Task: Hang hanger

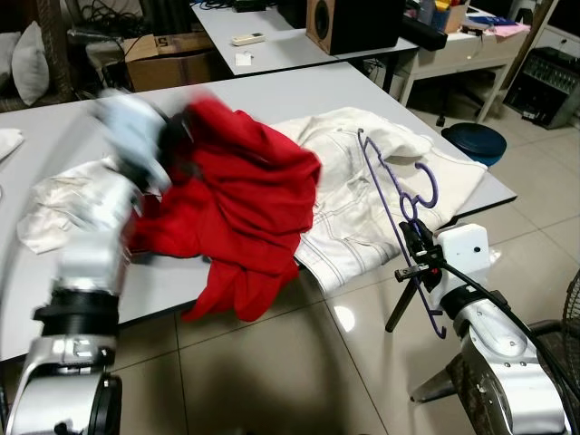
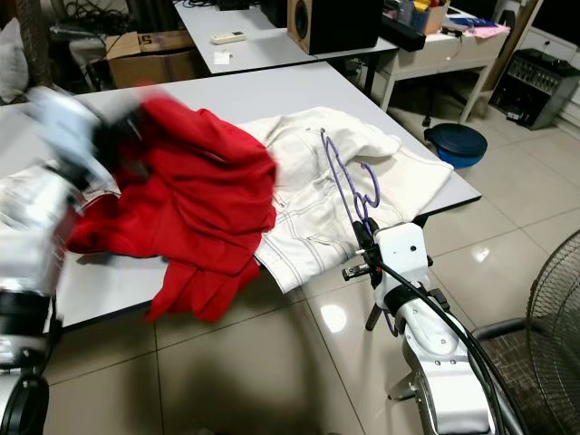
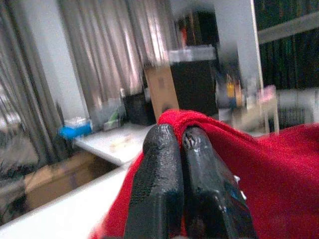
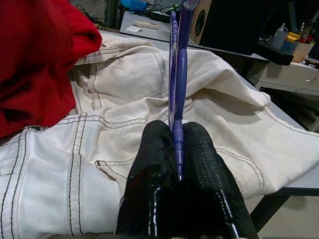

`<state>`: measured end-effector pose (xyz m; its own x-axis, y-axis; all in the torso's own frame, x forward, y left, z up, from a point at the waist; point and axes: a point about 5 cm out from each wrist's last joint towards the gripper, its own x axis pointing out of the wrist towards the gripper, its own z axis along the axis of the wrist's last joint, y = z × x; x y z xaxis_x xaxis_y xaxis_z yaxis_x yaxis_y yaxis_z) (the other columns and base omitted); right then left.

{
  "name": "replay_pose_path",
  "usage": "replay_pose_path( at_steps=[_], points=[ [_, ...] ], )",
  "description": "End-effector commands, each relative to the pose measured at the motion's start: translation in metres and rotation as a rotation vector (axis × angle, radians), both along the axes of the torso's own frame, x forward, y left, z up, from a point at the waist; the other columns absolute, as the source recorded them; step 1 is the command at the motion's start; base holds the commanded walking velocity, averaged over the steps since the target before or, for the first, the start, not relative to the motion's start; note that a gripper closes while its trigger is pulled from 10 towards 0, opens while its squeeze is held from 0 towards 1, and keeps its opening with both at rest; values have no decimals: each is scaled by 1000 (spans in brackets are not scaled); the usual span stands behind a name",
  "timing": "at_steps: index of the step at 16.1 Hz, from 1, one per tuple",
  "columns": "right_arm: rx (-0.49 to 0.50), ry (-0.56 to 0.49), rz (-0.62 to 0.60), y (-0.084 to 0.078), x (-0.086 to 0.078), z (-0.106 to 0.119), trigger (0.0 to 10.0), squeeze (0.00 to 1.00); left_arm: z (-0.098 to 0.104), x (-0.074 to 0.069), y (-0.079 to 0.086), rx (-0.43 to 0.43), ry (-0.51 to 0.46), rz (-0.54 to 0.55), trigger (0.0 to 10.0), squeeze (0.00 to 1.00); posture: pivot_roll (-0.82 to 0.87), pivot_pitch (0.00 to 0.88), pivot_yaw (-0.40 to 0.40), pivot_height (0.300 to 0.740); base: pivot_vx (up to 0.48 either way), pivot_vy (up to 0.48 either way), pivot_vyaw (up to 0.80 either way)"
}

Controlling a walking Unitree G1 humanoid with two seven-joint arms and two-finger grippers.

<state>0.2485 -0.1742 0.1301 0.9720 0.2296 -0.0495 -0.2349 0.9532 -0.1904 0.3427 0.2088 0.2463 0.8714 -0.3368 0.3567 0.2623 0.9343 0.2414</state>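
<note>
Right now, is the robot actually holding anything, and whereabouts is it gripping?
Yes. The right gripper pinches the purple hanger on its thin bar; the left gripper grips a fold of the red garment.

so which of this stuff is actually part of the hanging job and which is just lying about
Part of the job:
- purple hanger, clamped in the right claw
- red garment, pinched and lifted by the left claw

Lying about:
- white jacket spread on the grey table
- speaker, remote and cardboard box behind
- fan on the floor
</note>
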Motion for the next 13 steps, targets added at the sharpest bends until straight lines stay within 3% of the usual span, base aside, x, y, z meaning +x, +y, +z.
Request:
replay_pose_path(
  at_steps=[1, 4, 5, 7, 8, 13],
  points=[
    [0, 17, 17, 1, 1, -2, 10000, 0, 1, -7, -11, 5, 15, -94, 0, 0, -38, 0, 5, 740, 0, 0, 0],
    [0, 21, 22, 2, 0, -1, 10000, 0, -56, -16, -14, 390, 262, -140, 0, 0, -45, 0, 7, 740, 0, 0, 0],
    [1, 23, 20, 2, -1, -2, 10000, 0, -67, -17, -12, 442, 318, -123, 10000, 0, -52, 0, 15, 740, 0, 0, 0],
    [2, 25, 14, 1, -2, -2, 10000, 0, -73, -19, -13, 471, 367, -135, 10000, 0, -57, 0, 21, 740, 0, 0, 0],
    [3, 25, 6, 1, -3, -2, 10000, 0, -70, -18, -11, 498, 359, -144, 10000, 1000, -62, 0, 28, 740, 0, 0, 0],
    [12, 24, -12, 1, -5, -3, 10000, 0, -48, -18, -10, 543, 227, -195, 10000, 1000, -65, 0, 46, 740, 0, 0, 0]
  ],
)
